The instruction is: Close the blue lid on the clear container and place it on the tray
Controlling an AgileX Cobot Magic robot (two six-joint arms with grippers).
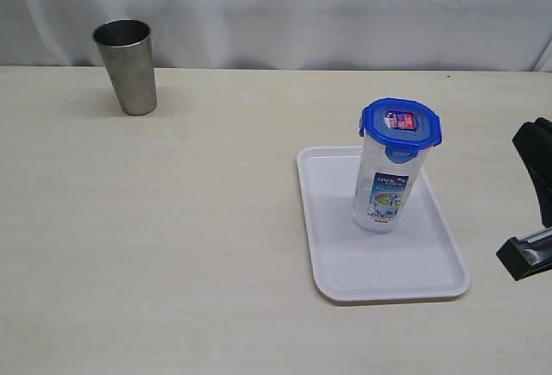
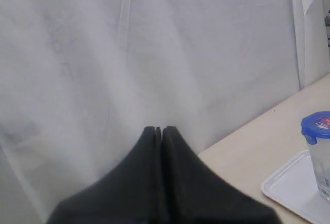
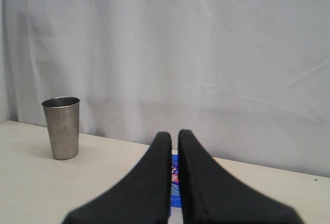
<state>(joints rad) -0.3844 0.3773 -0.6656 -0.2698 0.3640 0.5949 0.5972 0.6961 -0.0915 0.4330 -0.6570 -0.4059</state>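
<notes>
Right claw [image 3: 174, 135] closed, clear container [image 1: 385, 187] well apart

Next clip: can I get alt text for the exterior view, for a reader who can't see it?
A clear container with the blue lid on it stands on a white tray at the right of a pale table. A steel cup stands apart at the back left, and part of a black robot arm shows at the right edge.

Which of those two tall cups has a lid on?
The clear container standing on the white tray, capped by the blue lid; the steel cup is open.
</notes>
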